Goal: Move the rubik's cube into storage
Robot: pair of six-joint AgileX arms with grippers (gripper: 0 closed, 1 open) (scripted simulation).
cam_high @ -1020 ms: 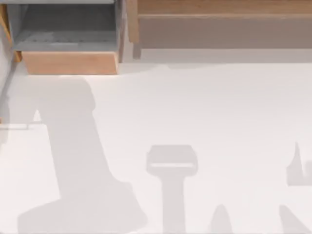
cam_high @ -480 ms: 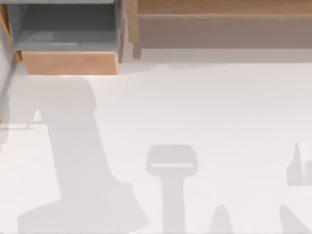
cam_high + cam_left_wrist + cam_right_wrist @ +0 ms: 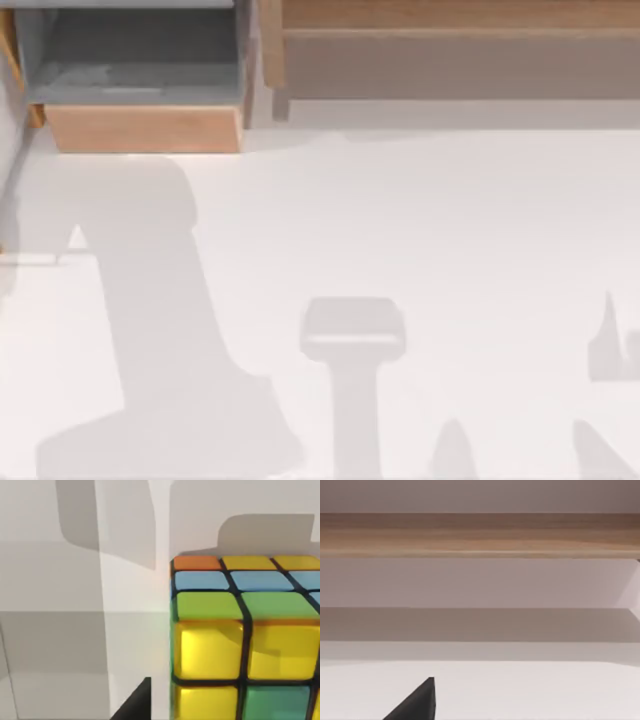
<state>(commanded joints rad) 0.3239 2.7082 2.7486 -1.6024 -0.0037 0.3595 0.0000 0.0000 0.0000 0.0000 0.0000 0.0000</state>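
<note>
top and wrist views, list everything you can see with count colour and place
rubik's cube: one, yellow, green, blue and orange squares on dark grid lines, close before the left wrist camera
drawer: one, grey walls and floor with light-brown wooden face, pulled open at the top view's far left
shelf: one, long, brown wood, along the far edge right of the drawer
table: one, white, with arm shadows across it
left gripper: a dark fingertip near the cube
right gripper: a dark fingertip, facing the shelf

Drawer [image 3: 140, 128] open, table [image 3: 420, 230] unobstructed
</note>
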